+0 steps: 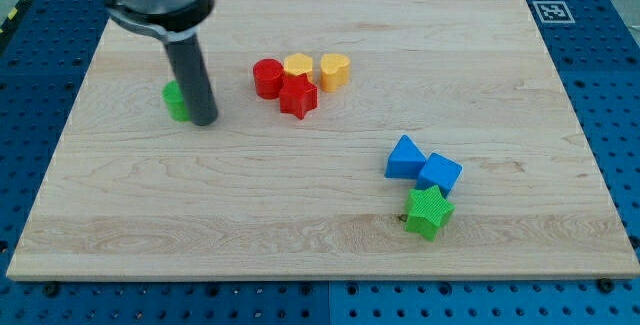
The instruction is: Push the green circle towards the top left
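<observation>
The green circle (175, 100) lies at the board's left, partly hidden behind my rod. My tip (204, 120) rests on the board right against the circle's right side, slightly toward the view's bottom. Only the circle's left part shows.
A cluster sits above the board's centre: red circle (267, 77), red star (298, 96), yellow block (297, 64), yellow heart (334, 69). At lower right lie a blue triangle (404, 157), a blue block (439, 174) and a green star (429, 211). The wooden board (120, 215) rests on a blue pegboard table.
</observation>
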Controlling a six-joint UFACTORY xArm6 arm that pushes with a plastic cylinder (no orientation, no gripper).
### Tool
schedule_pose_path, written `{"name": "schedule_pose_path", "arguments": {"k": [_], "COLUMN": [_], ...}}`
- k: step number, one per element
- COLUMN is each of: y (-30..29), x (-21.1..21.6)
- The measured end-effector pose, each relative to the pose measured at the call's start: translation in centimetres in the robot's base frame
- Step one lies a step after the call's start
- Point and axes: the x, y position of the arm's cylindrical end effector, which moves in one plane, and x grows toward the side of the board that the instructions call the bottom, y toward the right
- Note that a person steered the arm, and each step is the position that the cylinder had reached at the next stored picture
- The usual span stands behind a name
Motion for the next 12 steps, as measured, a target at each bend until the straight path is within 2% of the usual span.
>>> {"name": "schedule_pose_path", "arguments": {"k": [3,4,6,9,11,12], "y": [-8.1,-8.9,-7.3,-5.7,-4.4,-1.7], "x": [-0.3,-0.8,0.4,-5.9,-5.9,-5.5]}}
